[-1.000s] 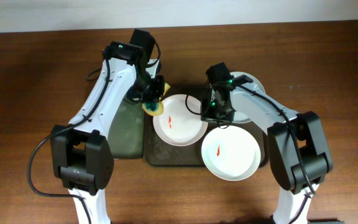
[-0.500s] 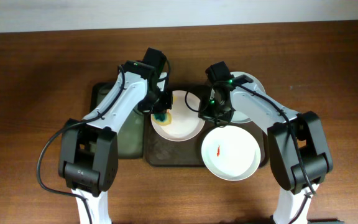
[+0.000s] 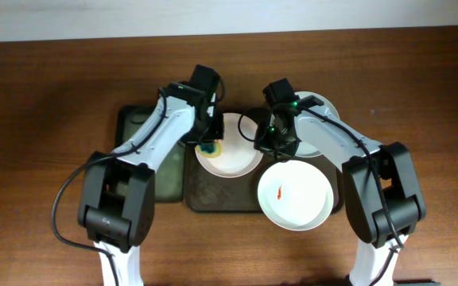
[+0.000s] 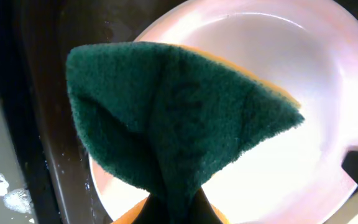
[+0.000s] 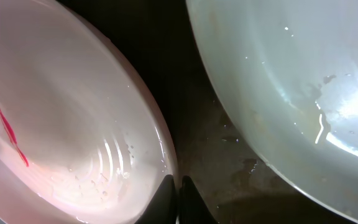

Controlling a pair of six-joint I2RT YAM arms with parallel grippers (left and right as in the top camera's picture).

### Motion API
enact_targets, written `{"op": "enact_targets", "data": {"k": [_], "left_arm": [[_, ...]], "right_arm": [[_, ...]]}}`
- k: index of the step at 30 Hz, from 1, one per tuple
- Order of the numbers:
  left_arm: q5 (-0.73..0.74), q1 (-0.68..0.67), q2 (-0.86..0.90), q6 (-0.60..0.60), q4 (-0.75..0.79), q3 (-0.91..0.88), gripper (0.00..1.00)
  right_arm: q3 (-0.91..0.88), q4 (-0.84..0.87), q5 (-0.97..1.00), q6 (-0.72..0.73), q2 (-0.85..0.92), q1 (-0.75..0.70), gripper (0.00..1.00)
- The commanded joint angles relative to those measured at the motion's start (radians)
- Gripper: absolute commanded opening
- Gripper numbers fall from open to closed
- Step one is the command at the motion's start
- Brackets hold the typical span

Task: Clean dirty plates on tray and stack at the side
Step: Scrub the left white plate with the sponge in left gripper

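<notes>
Evidently we stand early: left gripper (image 3: 207, 145) clamps sponge (image 4: 166, 124) on middle plate (image 3: 238, 157), right gripper (image 3: 269, 144) pinched together, tray's (image 3: 213, 197) front plate (image 3: 302, 199) still smeared.

Green sponge (image 4: 179, 124), small tray (image 3: 168, 181), wooden table (image 3: 38, 119)

Running the count off the overhead. Plates first, three white ones: the middle plate (image 3: 237, 155), the front plate (image 3: 304, 202), and the back plate (image 3: 327, 106) half under the right arm (image 3: 336, 139). Trays, two: the big brown tray (image 3: 213, 195) and a smaller green-floored tray (image 3: 168, 171) to its left. One sponge (image 4: 166, 124), green over yellow. Arms, two, counting the left arm (image 3: 145, 143). Red smears — one smear (image 3: 280, 191) plain on the front plate. My right wrist view shows a red mark (image 5: 11, 134) too, but I can't tell whether it's the same one — so one, maybe two.
</notes>
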Motion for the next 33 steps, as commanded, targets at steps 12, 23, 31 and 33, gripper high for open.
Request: {"op": "enact_targets", "data": {"k": [12,23,31,33], "left_arm": [[-0.091,-0.035,0.081,-0.024,0.060,-0.005,0.00],[-0.092,-0.035,0.083,-0.024,0.060,-0.005,0.40],[-0.094,-0.035,0.124,-0.024,0.068,-0.005,0.44],[-0.123,-0.034,0.138,-0.024,0.071,-0.005,0.24]], "right_arm": [[0.014,0.003,0.024,0.012,0.019,0.008,0.04],[0.014,0.002,0.035,0.011,0.019,0.008,0.04],[0.014,0.002,0.035,0.011,0.019,0.010,0.04],[0.014,-0.002,0.035,0.010,0.019,0.010,0.04]]}}
